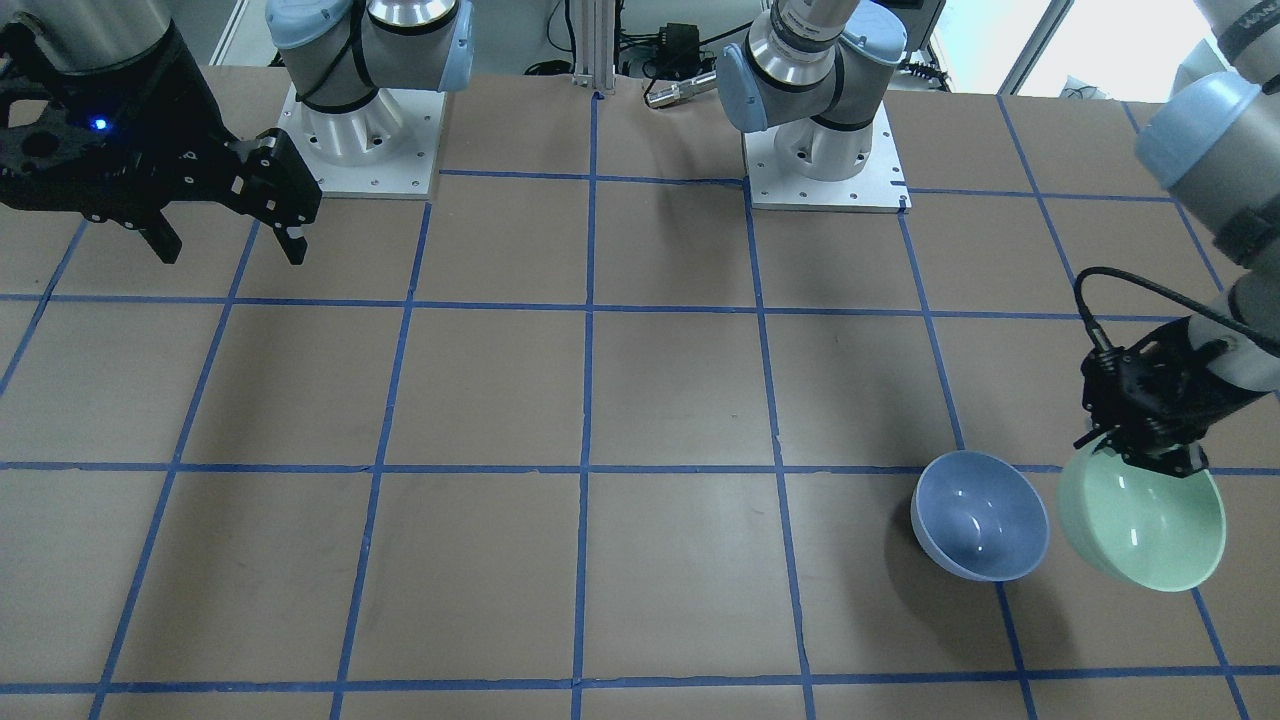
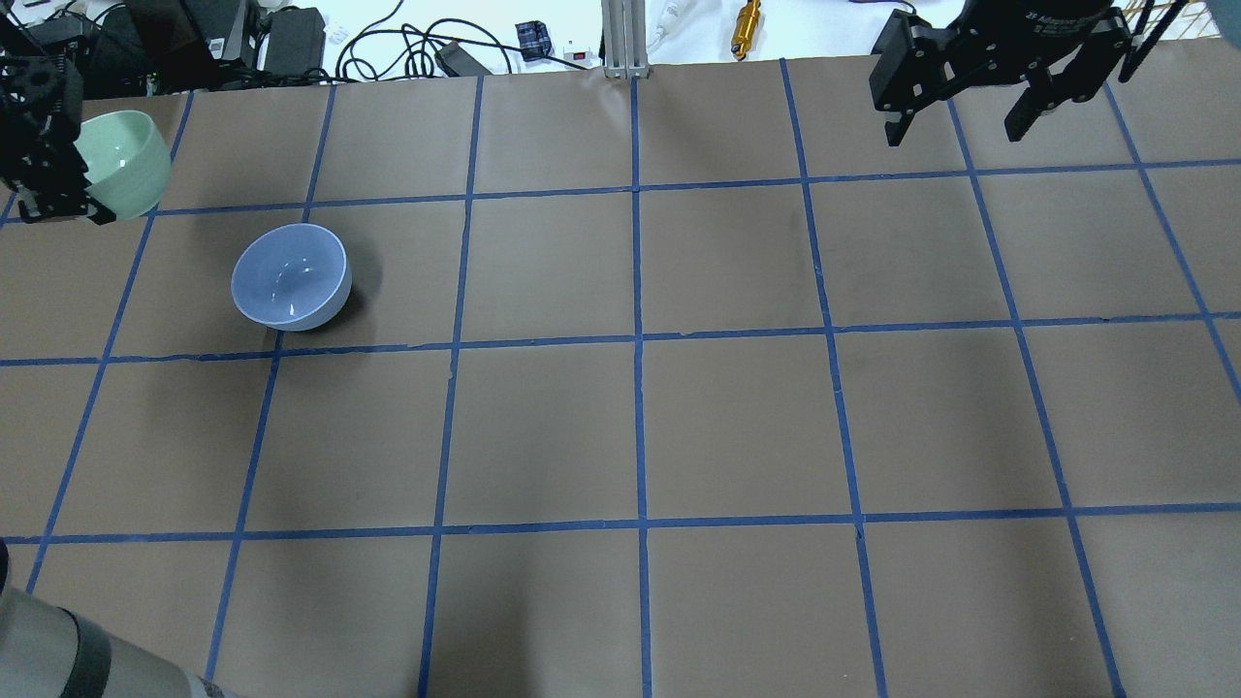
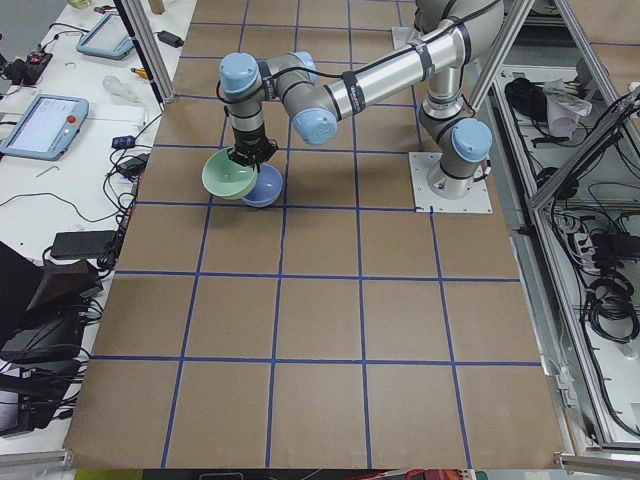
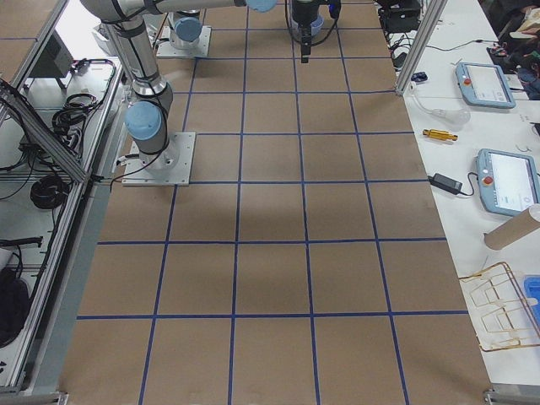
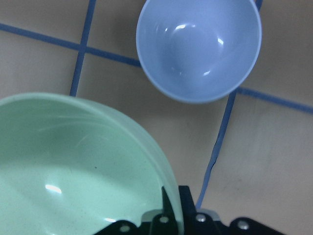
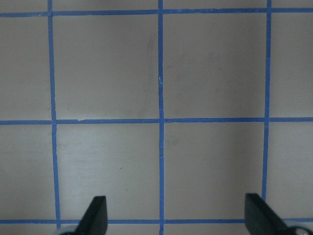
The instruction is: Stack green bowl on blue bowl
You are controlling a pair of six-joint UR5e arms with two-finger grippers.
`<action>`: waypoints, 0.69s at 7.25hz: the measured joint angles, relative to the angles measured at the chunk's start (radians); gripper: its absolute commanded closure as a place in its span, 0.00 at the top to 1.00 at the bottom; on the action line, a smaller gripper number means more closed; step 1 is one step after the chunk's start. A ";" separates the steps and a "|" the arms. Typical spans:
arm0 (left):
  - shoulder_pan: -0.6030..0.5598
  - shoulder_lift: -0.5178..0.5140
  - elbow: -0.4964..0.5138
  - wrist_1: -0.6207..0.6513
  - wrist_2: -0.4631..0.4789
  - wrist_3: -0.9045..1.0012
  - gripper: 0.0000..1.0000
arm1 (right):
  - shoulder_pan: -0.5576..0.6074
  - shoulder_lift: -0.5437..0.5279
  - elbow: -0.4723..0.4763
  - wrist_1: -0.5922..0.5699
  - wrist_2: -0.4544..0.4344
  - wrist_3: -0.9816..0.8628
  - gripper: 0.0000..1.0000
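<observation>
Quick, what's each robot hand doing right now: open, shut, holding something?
Left gripper: shut on the rim of the green bowl.
Right gripper: open, holding nothing.

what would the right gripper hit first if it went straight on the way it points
Likely only the brown table with blue tape grid; the open right gripper points down at it, with nothing in between.

Mint-green bowl [image 1: 1145, 530], periwinkle-blue bowl [image 1: 980, 515], brown table [image 1: 680, 390], blue tape grid [image 1: 480, 467]
</observation>
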 measured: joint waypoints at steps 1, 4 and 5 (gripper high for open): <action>-0.029 0.013 -0.087 0.086 0.008 -0.036 0.00 | 0.000 0.000 0.000 0.000 0.000 0.000 1.00; -0.049 0.015 -0.261 0.298 0.011 -0.058 0.00 | 0.000 0.000 0.000 0.000 0.000 0.000 1.00; -0.049 0.008 -0.273 0.315 0.008 -0.063 0.94 | 0.000 0.000 0.000 0.000 -0.001 -0.001 1.00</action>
